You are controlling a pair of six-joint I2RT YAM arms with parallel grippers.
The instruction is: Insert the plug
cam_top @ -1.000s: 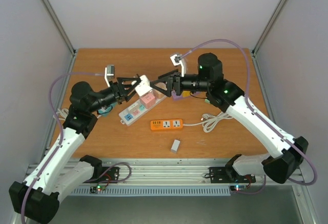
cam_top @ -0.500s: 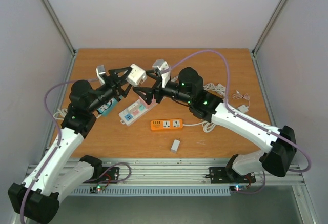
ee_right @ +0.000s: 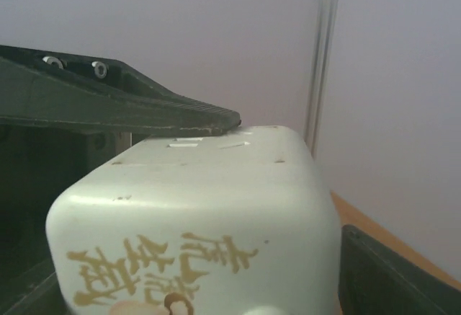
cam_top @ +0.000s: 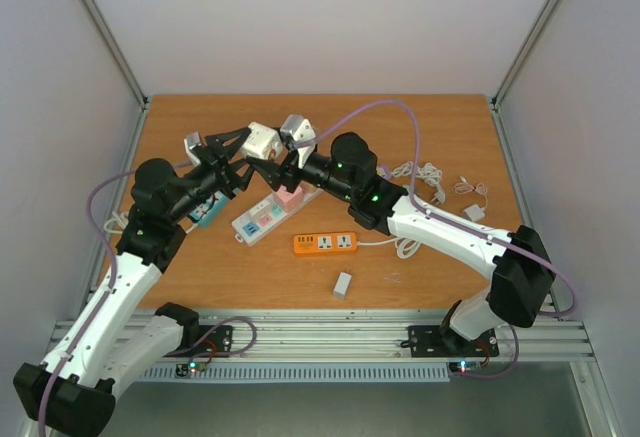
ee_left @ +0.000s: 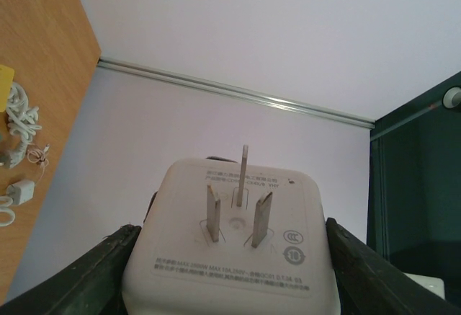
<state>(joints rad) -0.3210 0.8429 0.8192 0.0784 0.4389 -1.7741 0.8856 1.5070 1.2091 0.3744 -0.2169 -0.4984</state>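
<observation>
1. White plug (cam_top: 262, 143) sits pinched in the left claw (cam_top: 243, 152), raised above the bench (cam_top: 420, 127) towards its far-left part and not yet in any socket.
2. Its three prongs (ee_left: 238, 210) face back toward the left wrist, so that arm probably cannot push it into a socket as held.
3. Right claw (cam_top: 272, 162) meets it in mid-air, jaws spread wide to either side of the plug's printed back. A gap shows beside one finger, so it straddles without clamping.
4. This looks like a hand-over: taken from behind, the prongs would point away from the right claw, ready to press in.
5. White strip (cam_top: 268, 213) lies on the bench just below the two claws, and the orange strip (cam_top: 325, 244) lies nearer the arms' bases. Which one is meant I cannot tell.
6. Risk: if the left claw lets go before the right clamps, the plug drops.
</observation>
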